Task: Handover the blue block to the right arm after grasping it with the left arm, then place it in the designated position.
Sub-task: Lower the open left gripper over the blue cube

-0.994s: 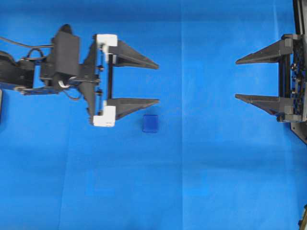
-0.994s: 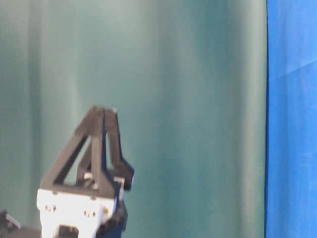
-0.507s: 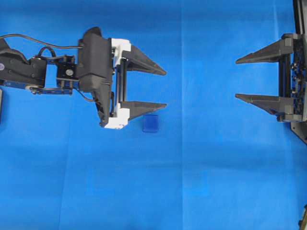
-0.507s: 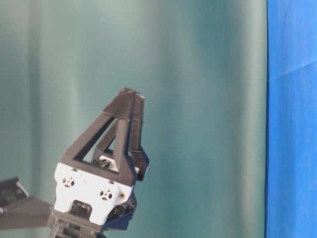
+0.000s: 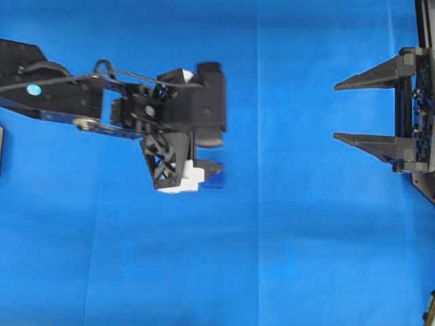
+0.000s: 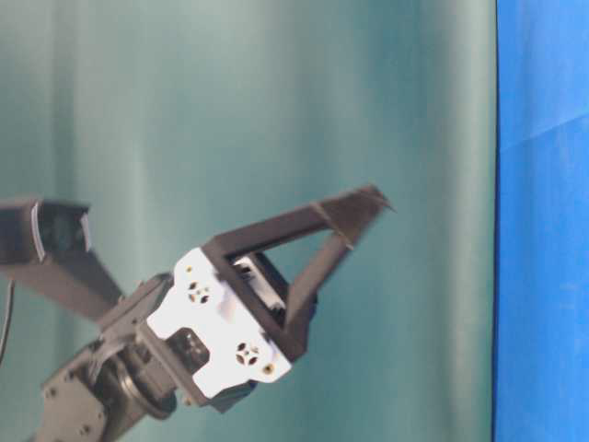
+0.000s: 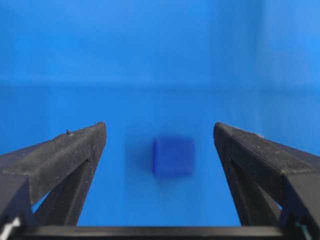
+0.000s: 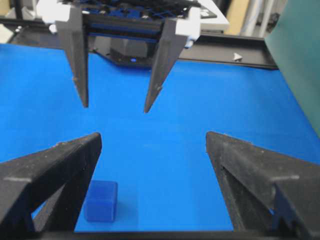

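The blue block [image 5: 215, 182] lies on the blue cloth, partly covered from overhead by my left gripper [image 7: 159, 127]. That gripper points down over it and is open. In the left wrist view the block [image 7: 173, 156] looks blurred and sits below and between the two black fingers, touching neither. My right gripper [image 5: 334, 112] waits open at the right edge with nothing in it. In its own view the right gripper [image 8: 153, 136] faces the block [image 8: 101, 201], which sits low beside its left finger, and the left gripper [image 8: 116, 105] hangs beyond with its tips above the cloth.
Blue cloth [image 5: 292, 258] covers the table. A green curtain [image 6: 276, 110] fills the table-level view behind the left gripper [image 6: 368, 201]. A black frame rail [image 8: 240, 50] runs along the far table edge. The right arm's base [image 5: 425, 136] sits at the right border.
The left arm has moved right and tipped its gripper from level to pointing down over the block. Block and right gripper have not moved.
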Controlling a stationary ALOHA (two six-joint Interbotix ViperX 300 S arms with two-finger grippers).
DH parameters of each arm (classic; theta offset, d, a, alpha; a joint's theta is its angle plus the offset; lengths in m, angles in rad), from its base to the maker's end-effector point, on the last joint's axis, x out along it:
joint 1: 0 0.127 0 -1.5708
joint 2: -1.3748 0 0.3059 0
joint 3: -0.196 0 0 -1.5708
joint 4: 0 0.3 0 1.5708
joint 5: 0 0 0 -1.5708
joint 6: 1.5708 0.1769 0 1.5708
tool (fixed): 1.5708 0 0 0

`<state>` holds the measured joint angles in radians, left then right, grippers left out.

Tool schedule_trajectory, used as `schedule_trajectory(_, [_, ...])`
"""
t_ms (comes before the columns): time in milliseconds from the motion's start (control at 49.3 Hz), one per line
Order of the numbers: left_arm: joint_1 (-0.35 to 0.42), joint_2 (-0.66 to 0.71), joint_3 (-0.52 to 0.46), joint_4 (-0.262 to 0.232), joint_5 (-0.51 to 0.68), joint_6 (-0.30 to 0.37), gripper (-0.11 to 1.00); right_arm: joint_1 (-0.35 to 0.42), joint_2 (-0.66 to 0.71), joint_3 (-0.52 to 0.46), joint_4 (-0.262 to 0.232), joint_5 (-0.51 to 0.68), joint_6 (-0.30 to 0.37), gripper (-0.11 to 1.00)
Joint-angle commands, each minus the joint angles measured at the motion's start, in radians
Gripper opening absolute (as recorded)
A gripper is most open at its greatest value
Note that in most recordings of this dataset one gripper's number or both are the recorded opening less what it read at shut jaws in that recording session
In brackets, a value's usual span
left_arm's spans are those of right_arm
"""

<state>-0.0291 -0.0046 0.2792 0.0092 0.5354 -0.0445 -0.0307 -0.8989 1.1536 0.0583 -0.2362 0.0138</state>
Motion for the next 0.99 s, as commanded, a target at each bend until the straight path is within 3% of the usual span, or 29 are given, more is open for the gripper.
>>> schedule_trajectory(0, [-0.002, 0.008, -0.078, 0.003, 0.109, 0.000, 0.92, -0.002, 0.008, -0.026, -0.002, -0.006, -0.002, 0.98])
schedule_trajectory(223, [-0.006, 0.055, -0.172, 0.005, 0.209, 0.002, 0.92, 0.000, 0.008, -0.026, -0.002, -0.005, -0.002, 0.98])
schedule_trajectory(973, [-0.006, 0.057, -0.172, 0.006, 0.206, 0.002, 0.92, 0.000, 0.015, -0.023, 0.000, -0.003, -0.002, 0.98])
